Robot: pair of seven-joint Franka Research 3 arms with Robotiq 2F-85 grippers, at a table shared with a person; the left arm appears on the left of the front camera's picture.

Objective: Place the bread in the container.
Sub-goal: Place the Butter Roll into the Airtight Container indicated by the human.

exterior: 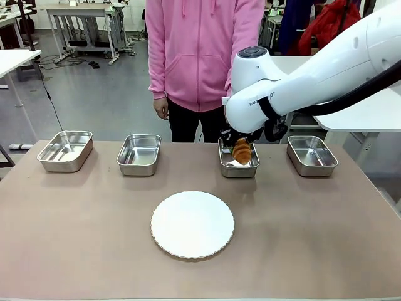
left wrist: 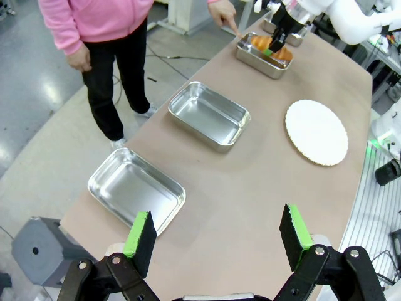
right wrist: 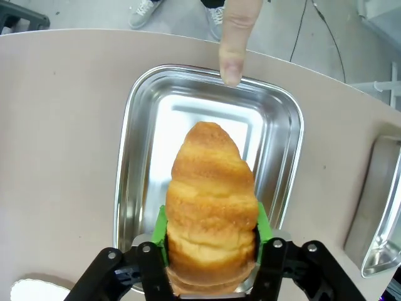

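Note:
The bread (right wrist: 212,188), a golden-brown croissant, is clamped at its near end between the green pads of my right gripper (right wrist: 212,235), which is shut on it. It hangs tilted inside the container (right wrist: 135,157), the third steel tray from the left (exterior: 238,174). Whether its tip touches the tray floor I cannot tell. From the front, the bread (exterior: 242,150) shows under the right arm's wrist. A person's fingertip (right wrist: 235,50) points at the container's far rim. My left gripper (left wrist: 216,241) hovers open above the table's left end with nothing between its fingers.
A round white plate (exterior: 192,224) lies in the middle near the front. Three more steel trays stand in the same row: far left (exterior: 65,150), left of centre (exterior: 138,154), far right (exterior: 311,155). A person in a pink hoodie (exterior: 203,50) stands at the far side.

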